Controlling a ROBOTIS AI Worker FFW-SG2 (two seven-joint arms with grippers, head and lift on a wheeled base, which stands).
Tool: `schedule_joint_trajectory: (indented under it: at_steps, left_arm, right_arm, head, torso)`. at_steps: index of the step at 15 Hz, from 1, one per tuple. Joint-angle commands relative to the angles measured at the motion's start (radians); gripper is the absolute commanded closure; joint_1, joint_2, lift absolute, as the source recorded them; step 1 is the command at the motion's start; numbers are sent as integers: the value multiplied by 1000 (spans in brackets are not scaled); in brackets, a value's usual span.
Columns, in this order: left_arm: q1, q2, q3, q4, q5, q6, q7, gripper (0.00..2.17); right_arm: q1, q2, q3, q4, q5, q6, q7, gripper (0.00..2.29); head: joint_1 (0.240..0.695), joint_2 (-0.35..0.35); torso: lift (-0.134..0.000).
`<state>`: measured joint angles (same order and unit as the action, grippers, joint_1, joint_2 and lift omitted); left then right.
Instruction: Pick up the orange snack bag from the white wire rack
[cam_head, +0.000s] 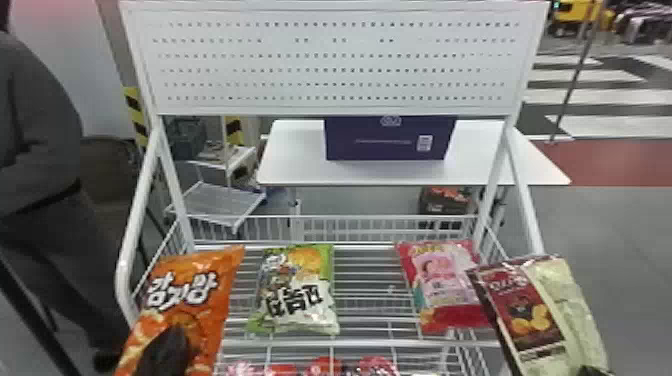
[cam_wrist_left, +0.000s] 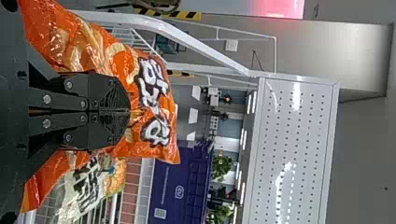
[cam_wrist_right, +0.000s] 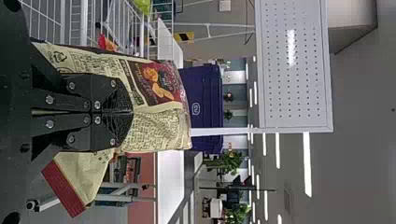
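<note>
Head view puts the orange snack bag (cam_head: 207, 287) at the left side of the white wire rack (cam_head: 370, 344), pinched in the closed jaws of the left gripper (cam_head: 165, 352). The right gripper (cam_head: 591, 371) has its jaws closed on a maroon-and-cream bag (cam_head: 572, 300). Between them, a green bag (cam_head: 295, 287) and a pink bag (cam_head: 442, 277) lie apart.

Decent gap right of the green bag (cam_head: 297, 292), up to the pink bag (cam_head: 440, 280). Left of it, the orange snack bag (cam_head: 220, 285) kinda blocks the way.
</note>
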<state>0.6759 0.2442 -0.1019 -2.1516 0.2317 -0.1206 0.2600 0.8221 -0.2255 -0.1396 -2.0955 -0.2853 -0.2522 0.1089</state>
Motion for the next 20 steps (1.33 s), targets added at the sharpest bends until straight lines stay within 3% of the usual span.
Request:
schedule_joint_trajectory:
  at_steps: [1, 20]
  left_arm:
    - [34, 7, 2, -21, -3, -12, 1, 2064]
    - [36, 10, 7, -24, -17, 0, -5, 2061]
  right_arm:
    - [0, 0, 3, -1, 0, -3, 0, 2256]
    - [-5, -2, 5, 0, 0, -3, 0, 2256]
  head:
    - [499, 0]
    - [499, 0]
  torso:
    - [0]
    - [0]
